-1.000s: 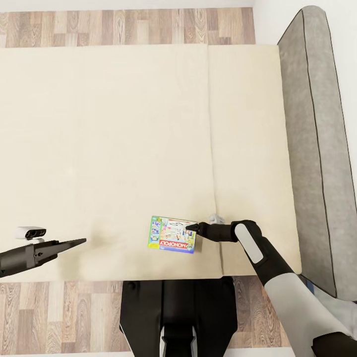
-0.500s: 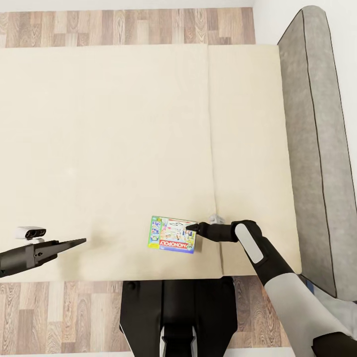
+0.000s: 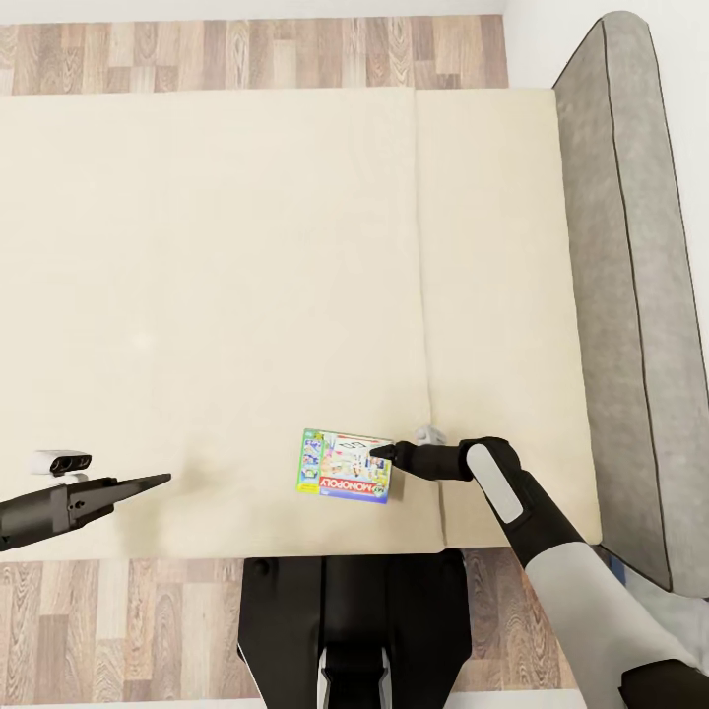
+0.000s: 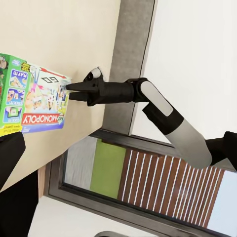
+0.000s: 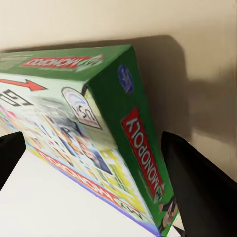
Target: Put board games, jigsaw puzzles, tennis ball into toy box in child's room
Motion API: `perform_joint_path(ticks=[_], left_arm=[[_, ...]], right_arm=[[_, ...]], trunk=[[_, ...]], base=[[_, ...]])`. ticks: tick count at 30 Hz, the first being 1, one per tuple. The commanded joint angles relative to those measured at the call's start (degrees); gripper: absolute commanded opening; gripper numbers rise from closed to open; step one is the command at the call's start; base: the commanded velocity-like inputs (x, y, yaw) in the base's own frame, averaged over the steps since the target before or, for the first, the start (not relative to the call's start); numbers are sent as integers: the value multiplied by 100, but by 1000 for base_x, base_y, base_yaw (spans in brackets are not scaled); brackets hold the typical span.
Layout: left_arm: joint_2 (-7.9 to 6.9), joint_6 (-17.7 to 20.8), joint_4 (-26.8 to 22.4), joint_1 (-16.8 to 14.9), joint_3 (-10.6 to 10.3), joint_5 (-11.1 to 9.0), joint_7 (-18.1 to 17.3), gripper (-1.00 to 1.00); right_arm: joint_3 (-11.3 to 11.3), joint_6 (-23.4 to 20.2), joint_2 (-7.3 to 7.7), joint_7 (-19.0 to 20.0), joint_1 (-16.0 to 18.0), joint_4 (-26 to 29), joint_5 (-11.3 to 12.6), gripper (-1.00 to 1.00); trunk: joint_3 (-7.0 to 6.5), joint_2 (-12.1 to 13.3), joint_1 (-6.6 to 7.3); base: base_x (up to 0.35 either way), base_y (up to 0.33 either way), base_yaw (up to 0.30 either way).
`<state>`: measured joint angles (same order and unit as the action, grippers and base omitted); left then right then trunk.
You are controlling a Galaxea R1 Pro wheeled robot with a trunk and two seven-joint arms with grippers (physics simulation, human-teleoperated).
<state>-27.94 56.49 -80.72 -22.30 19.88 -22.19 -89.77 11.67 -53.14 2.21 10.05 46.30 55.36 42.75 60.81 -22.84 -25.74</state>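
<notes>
- My right claw (image 3: 380, 454) is at the near edge of the bed (image 3: 246, 295), reaching in from the side. Its fingers sit on both sides of the game box (image 3: 345, 466), one above the lid and one below. I think it is clenched on the box, gripping its edge, because a flat box is easiest to grab by its thin side.
- The game box is near the bed's front edge, close to me. One end looks tipped up off the bed.
- My left claw (image 3: 148, 483) hangs over the bed, well apart from the box. It grasps nothing, and its fingers are wide open. It waits out of the way.
- Farther off, the bed runs to the gray headboard (image 3: 630, 295).
</notes>
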Motion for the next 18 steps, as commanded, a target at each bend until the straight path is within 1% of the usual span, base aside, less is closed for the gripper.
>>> perform_joint_path(ticks=[1,8,14,18], left_arm=[[-1,61,-1,-2,-2,4,-23,100],[-1,66,-1,-2,-2,4,-23,100],[-1,72,-3,-2,-2,4,-23,100],[-1,73,0,-4,-2,4,-23,100]], right_arm=[[7,-4,3,54,1,2,-79,100],[2,-6,5,52,1,2,-77,100],[2,-9,7,55,1,2,-74,100],[-2,-11,7,58,1,2,-77,100]], trunk=[[6,-8,-4],[6,-8,-4],[6,-8,-4],[6,-8,-4]], base=[[0,120,0],[0,43,0],[0,106,0],[0,26,0]])
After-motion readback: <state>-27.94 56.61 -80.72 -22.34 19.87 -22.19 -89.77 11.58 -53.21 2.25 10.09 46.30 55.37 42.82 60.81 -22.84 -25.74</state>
